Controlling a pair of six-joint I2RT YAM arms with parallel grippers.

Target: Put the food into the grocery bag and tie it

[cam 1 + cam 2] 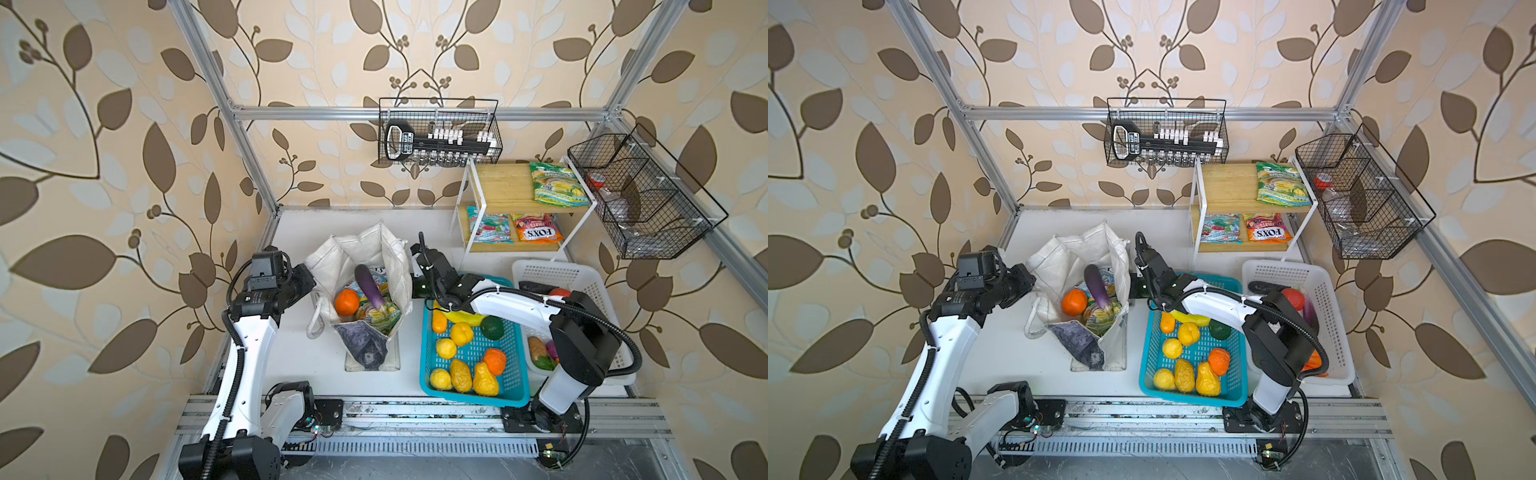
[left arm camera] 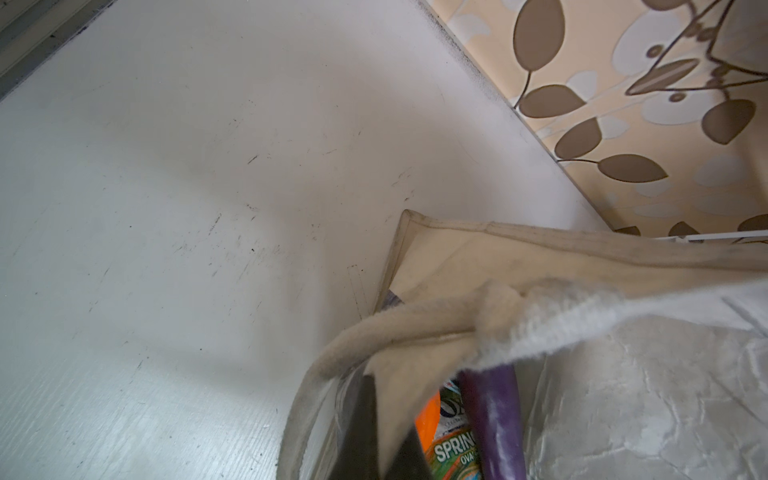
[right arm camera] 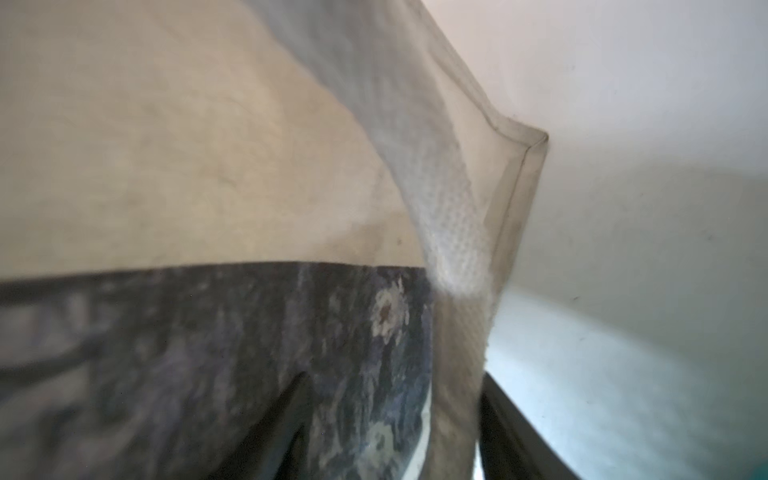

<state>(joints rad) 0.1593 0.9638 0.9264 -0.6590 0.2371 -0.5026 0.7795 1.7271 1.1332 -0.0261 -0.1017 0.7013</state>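
Note:
The grocery bag (image 1: 357, 257) (image 1: 1067, 257) stands open at the table's middle. In it lie a purple eggplant (image 1: 370, 286) (image 2: 494, 415), an orange round fruit (image 1: 347, 302) and a green-yellow snack packet (image 1: 380, 316) (image 2: 453, 453). My left gripper (image 1: 309, 282) (image 2: 386, 449) is at the bag's left rim, shut on a flap of its cloth. At the bag's right wall my right gripper (image 1: 413, 274) (image 3: 399, 436) has its jaws apart. The white handle (image 3: 453, 232) and the dark print lie between them. More food, including lemons (image 1: 446, 348), sits in the teal basket (image 1: 428, 374).
A white basket (image 1: 582, 274) with more produce stands right of the teal one, under my right arm. A wooden shelf rack (image 1: 498, 183) at the back right holds snack packets (image 1: 557, 185) (image 1: 536, 228). Wire baskets (image 1: 440, 133) (image 1: 644, 195) hang on the frame.

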